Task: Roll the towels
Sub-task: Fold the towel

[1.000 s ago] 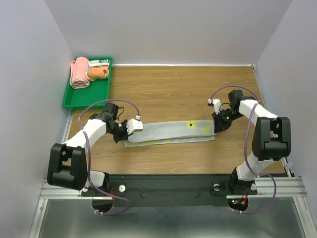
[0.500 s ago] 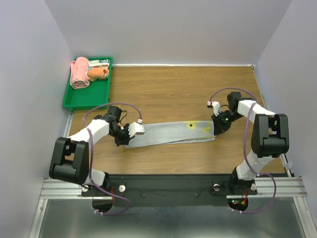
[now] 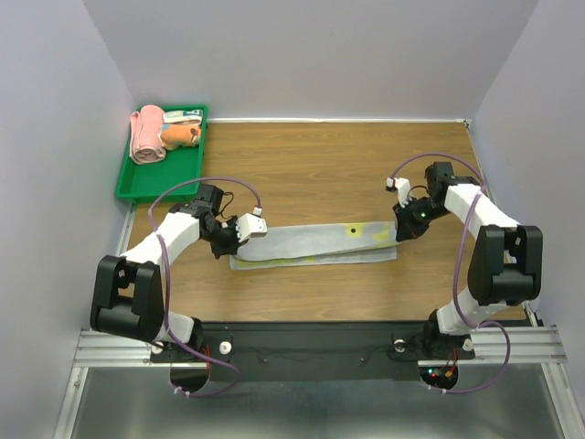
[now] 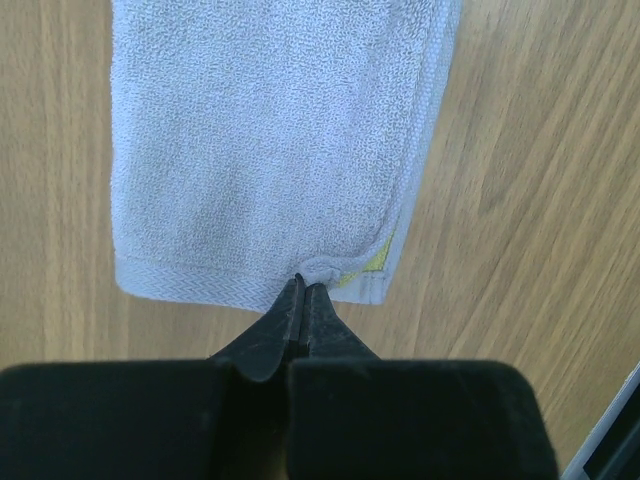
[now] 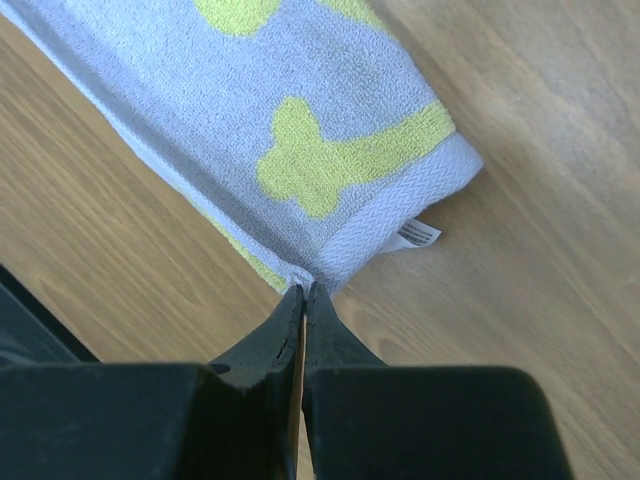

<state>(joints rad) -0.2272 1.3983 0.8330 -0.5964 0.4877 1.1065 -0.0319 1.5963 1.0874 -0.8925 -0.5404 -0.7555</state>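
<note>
A long pale grey towel (image 3: 315, 243) with yellow shapes lies folded into a narrow strip across the wooden table. My left gripper (image 3: 234, 240) is shut on the towel's left end hem (image 4: 318, 272). My right gripper (image 3: 399, 229) is shut on a corner of the towel's right end (image 5: 308, 282), where yellow bone shapes (image 5: 330, 160) and a white label (image 5: 418, 236) show. The top layer's front edge is raised a little off the layer below between the two grippers.
A green tray (image 3: 146, 178) at the far left corner holds a rolled pink towel (image 3: 144, 134) and an orange one (image 3: 176, 134). Grey walls stand to the left, right and back. Bare wood (image 3: 329, 165) lies behind the strip.
Both grippers shifted slightly with the towel ends; the strip moved a little toward the front and back again, and stays stretched between them.
</note>
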